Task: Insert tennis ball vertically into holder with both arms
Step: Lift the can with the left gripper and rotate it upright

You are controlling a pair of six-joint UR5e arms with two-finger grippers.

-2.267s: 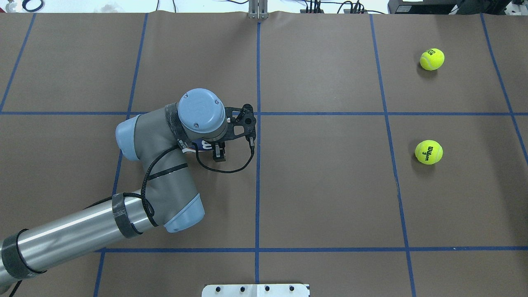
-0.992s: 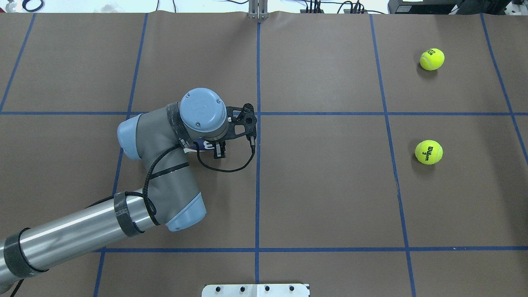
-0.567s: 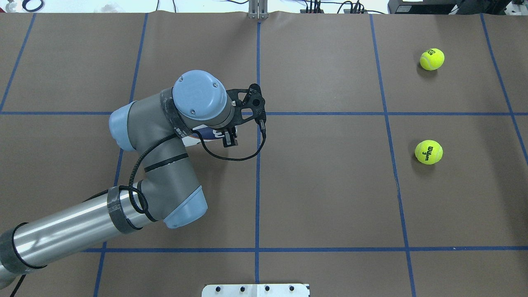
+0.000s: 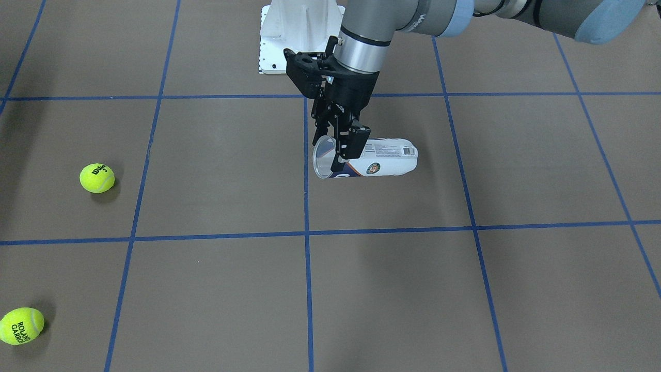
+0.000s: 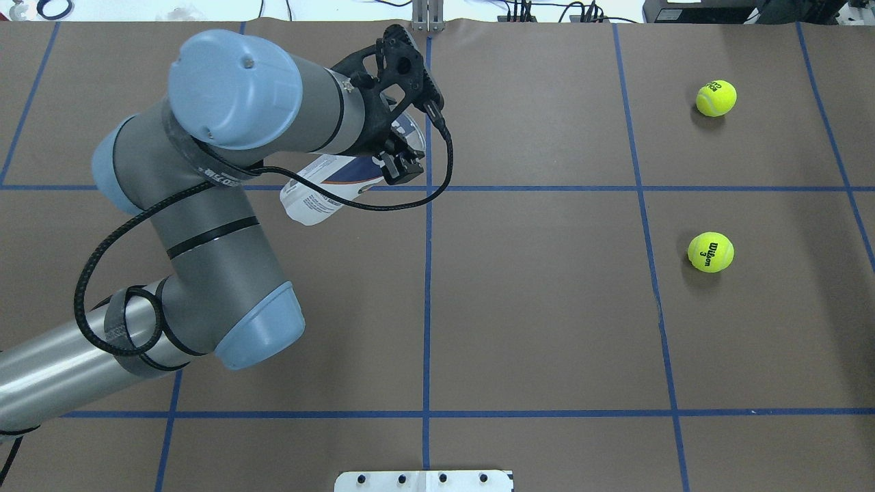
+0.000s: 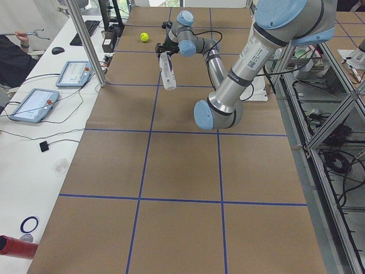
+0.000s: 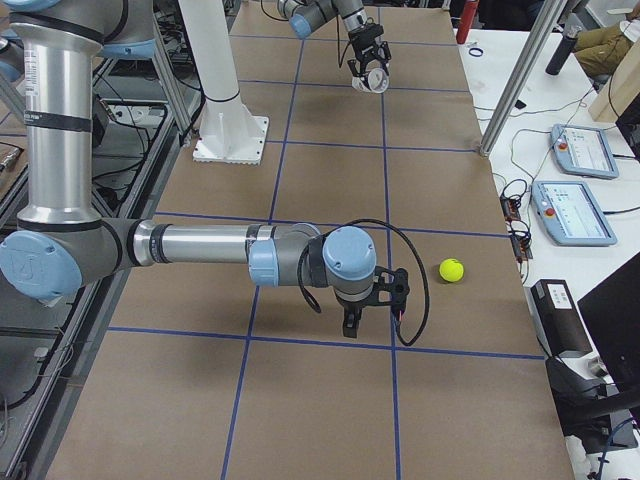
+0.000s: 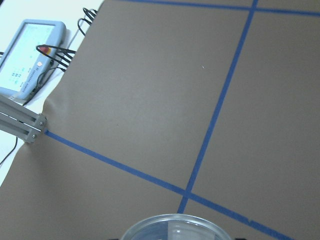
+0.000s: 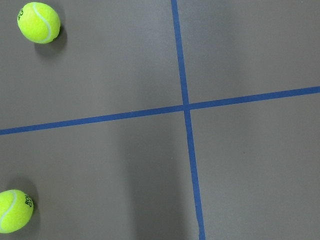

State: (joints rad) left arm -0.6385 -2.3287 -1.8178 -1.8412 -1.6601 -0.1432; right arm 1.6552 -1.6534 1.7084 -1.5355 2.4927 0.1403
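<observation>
The left pincer (image 4: 341, 148) grasps the holder (image 4: 387, 163) by its open rim, tilted above the surface (image 4: 206, 289). The right pincer is empty; I cannot tell whether it is open or closed.

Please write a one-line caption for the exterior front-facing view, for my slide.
Left gripper shut on the holder near its open rim; Wilson ball and Roland Garros ball lie untouched.

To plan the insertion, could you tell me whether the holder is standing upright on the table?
No, the left gripper holds the holder roughly on its side, mouth facing sideways.
</observation>
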